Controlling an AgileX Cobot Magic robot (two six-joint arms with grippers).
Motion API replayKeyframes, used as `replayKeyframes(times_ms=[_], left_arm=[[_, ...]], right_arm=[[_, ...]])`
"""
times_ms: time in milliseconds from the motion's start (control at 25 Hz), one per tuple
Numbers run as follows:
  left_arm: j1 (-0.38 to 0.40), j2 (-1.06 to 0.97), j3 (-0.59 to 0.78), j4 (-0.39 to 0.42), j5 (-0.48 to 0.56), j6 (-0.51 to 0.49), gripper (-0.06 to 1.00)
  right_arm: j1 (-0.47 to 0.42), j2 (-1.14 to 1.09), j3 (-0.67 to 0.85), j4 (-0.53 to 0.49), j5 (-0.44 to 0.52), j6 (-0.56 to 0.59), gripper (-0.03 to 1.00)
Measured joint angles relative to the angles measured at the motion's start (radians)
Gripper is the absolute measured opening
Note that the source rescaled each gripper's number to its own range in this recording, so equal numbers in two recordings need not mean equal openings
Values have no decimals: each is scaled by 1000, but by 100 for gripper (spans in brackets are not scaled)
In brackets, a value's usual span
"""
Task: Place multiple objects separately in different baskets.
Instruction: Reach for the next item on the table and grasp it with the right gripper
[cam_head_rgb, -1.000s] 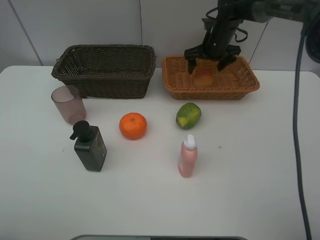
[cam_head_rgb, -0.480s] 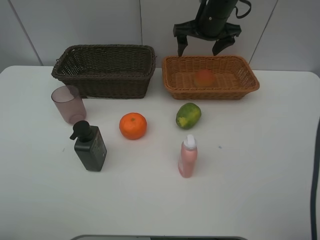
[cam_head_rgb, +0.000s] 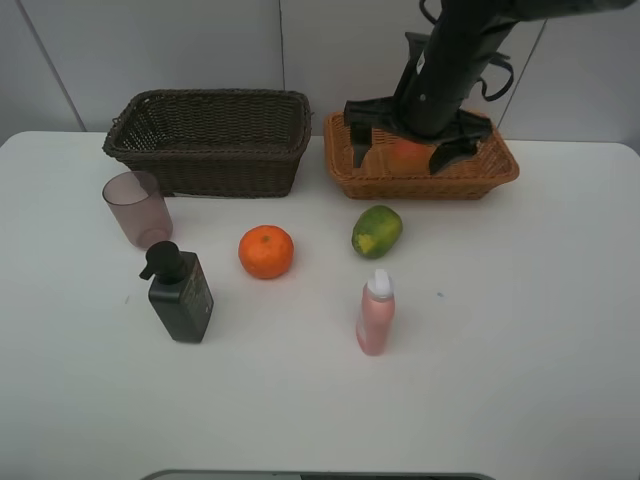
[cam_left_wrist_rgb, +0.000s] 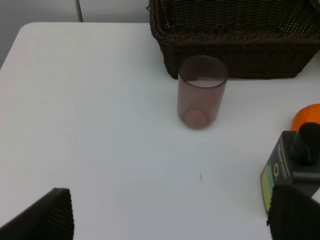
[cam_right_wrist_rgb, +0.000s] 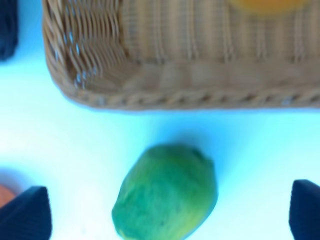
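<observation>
- Now, in the high view, the right jaws hang spread wide with nothing in them, over the near edge of the light tan basket (cam_head_rgb: 490, 172).
- The red-orange fruit (cam_head_rgb: 400, 157) lies in that basket, just behind the jaws. I think its job is done.
- The green-yellow fruit (cam_head_rgb: 377, 231) lies on the worktop (cam_head_rgb: 500, 330) just in front of the right jaws. It is the closest loose thing, so it is likely the next one to pick.
- The orange (cam_head_rgb: 266, 251) and the pink bottle (cam_head_rgb: 375, 313) are farther from these jaws.
- The black pump bottle (cam_head_rgb: 180, 295) and the mauve cup (cam_head_rgb: 137, 208) are well apart from them, near the dark brown basket (cam_head_rgb: 210, 165). I see nothing in that basket. The left jaws do not show here.
- In the left wrist view, the left jaws are wide apart and empty, high over the worktop.
- The cup (cam_left_wrist_rgb: 201, 92) stands upright ahead of them, just beside the dark basket (cam_left_wrist_rgb: 235, 45). It may go in there with the bottles, to keep them apart from the fruit.
- The pump bottle (cam_left_wrist_rgb: 292, 170) stands close by one jaw tip, with the orange (cam_left_wrist_rgb: 307, 117) past it.
- In the right wrist view, which is blurry, the green-yellow fruit (cam_right_wrist_rgb: 167, 197) lies between the two open tips, a little ahead. The jaws look lined up for it.
- The tan basket (cam_right_wrist_rgb: 175, 95) is beyond that fruit, so it would be a short trip.
</observation>
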Motion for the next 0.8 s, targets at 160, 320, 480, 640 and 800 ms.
replayKeyframes(times_ms=[160, 320, 480, 640, 800], left_arm=[[0, 0, 0, 0, 0, 0, 100], [0, 0, 0, 0, 0, 0, 100], [0, 0, 0, 0, 0, 0, 100], [0, 0, 0, 0, 0, 0, 100], [0, 0, 0, 0, 0, 0, 100]], right_arm=[[44, 1, 16, -45, -5, 127, 100], [75, 19, 17, -85, -8, 251, 100], [92, 62, 19, -140, 4, 351, 100], [98, 98, 22, -155, 3, 397, 100], [98, 128, 22, -155, -14, 408, 100]])
